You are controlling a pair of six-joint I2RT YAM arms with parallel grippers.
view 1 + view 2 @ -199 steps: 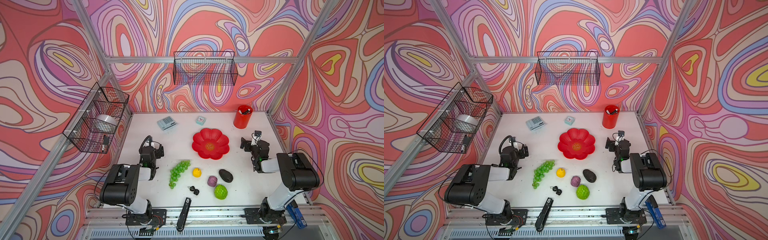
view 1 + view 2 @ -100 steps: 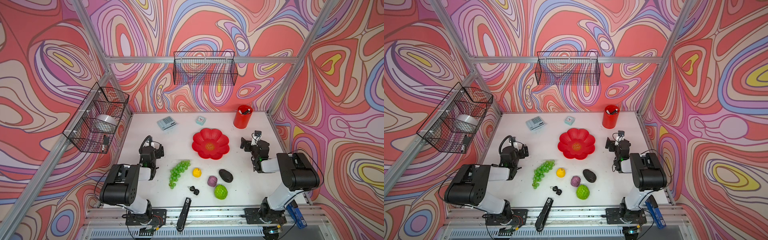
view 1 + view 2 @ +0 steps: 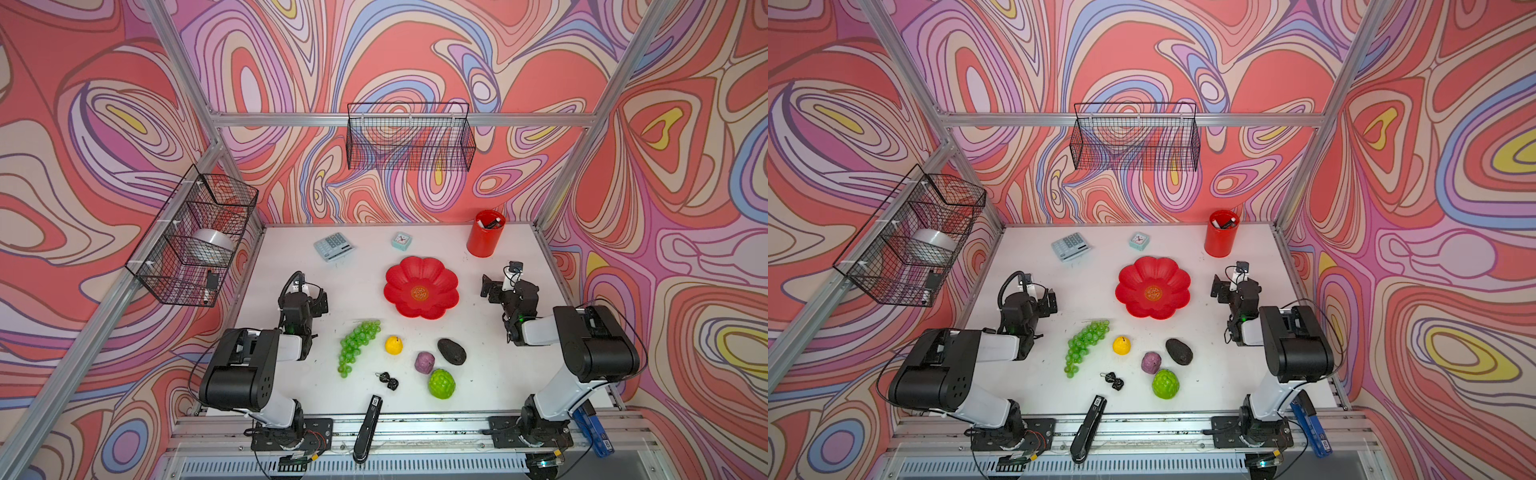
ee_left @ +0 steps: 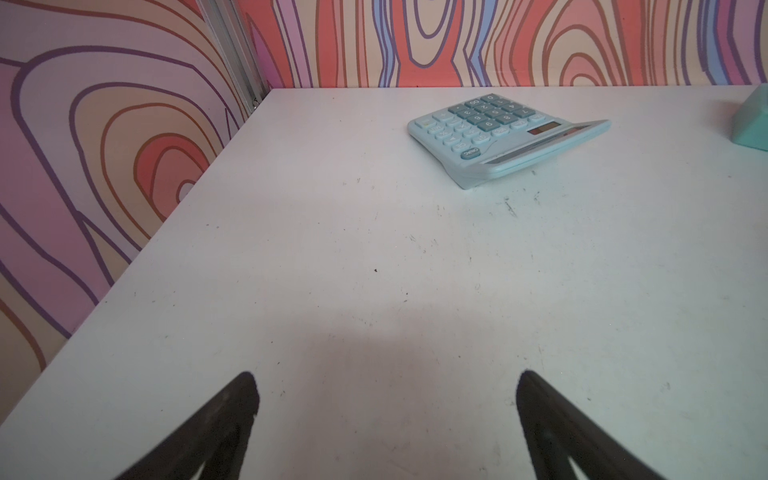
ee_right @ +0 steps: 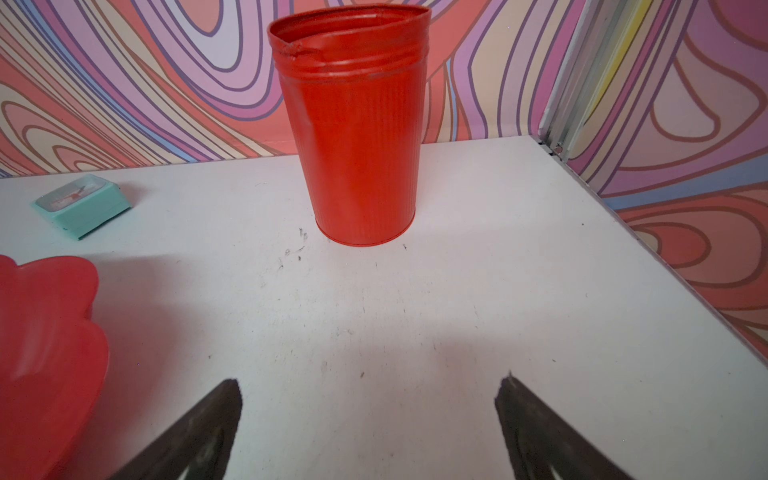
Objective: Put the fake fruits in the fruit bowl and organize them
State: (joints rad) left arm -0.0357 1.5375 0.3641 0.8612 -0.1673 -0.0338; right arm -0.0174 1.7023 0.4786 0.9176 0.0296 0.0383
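Observation:
The red flower-shaped fruit bowl (image 3: 399, 286) (image 3: 1133, 286) sits empty at mid-table; its edge (image 5: 50, 332) shows in the right wrist view. The fake fruits lie in front of it: green grape bunch (image 3: 357, 345), yellow fruit (image 3: 393, 345), purple ball (image 3: 424, 362), dark avocado (image 3: 451, 351) and bumpy green fruit (image 3: 441, 384). My left gripper (image 3: 320, 299) (image 4: 384, 378) rests low at the left, open and empty, behind the grapes. My right gripper (image 3: 489, 289) (image 5: 370, 384) is open and empty to the right of the bowl.
A tall red cup (image 3: 484, 235) (image 5: 357, 137) stands at the back right. A calculator (image 3: 333, 246) (image 4: 498, 133) and a small clock (image 3: 401, 241) lie at the back. Black clips (image 3: 387, 379) and a stapler (image 3: 368, 424) lie near the front edge.

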